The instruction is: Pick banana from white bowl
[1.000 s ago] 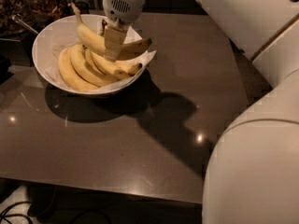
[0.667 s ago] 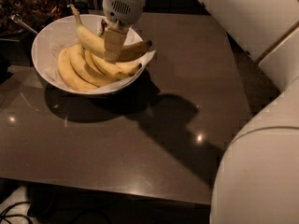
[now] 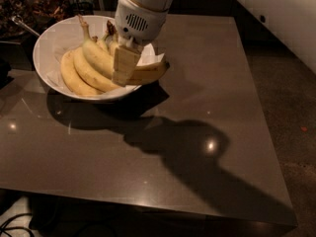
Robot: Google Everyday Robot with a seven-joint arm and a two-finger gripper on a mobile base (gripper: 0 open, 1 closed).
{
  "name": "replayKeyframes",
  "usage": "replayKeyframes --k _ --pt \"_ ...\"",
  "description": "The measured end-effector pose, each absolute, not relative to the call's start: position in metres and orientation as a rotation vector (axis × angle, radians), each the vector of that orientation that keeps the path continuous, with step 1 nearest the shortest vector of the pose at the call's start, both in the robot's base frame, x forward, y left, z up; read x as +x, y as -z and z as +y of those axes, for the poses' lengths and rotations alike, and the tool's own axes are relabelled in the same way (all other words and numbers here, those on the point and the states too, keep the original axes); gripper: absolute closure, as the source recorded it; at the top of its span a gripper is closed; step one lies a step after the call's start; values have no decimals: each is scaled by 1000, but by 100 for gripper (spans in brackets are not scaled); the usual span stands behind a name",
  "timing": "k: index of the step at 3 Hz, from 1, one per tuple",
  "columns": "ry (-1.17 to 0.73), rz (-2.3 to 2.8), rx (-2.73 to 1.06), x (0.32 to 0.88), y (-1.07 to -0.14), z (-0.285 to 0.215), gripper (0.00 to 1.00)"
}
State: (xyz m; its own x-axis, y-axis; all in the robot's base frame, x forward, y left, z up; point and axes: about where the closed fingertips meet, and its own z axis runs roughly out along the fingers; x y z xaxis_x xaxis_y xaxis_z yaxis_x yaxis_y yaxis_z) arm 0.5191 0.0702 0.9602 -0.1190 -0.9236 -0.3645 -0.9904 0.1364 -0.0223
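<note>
**My claw at the white bowl, clamped on the banana**

At the far left, beyond the table's [image 3: 207, 107] edge, lies dark clutter [image 3: 34, 4] that I cannot make out. A thin metallic handle [image 3: 22, 26] slants from it toward the bowl. The white bowl [image 3: 44, 43] stands on the table's far left corner, wide and shallow, lined with crumpled white paper [image 3: 152, 58]. Inside it, on the left, shorter bananas [image 3: 74, 78] lie side by side, curving along the near wall. The banana [image 3: 148, 73] is over the bowl's right half. Its pale stem points up toward the far rim, its body sweeps down and round, and its dark blunt tip reaches just past the right rim. My claw [image 3: 123, 70] comes down from the top edge on a white wrist [image 3: 140, 14], and its tan lower end sits directly in front of the banana's middle, gripping it. My claw is clamped on the banana. The banana is held over the others in the bowl. To the right, the brown glossy table carries the arm's broad shadow [image 3: 187, 147] and small light glints. Further right lies speckled floor [image 3: 296, 107], with a pale wall [image 3: 276, 4] above it.
</note>
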Motion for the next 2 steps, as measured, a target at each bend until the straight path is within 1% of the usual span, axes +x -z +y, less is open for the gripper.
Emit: replayKeyframes --k 1,2 --pt "-397 2134 -1867 470 -952 71 100" --pt "-396 2134 -1868 469 -951 71 100"
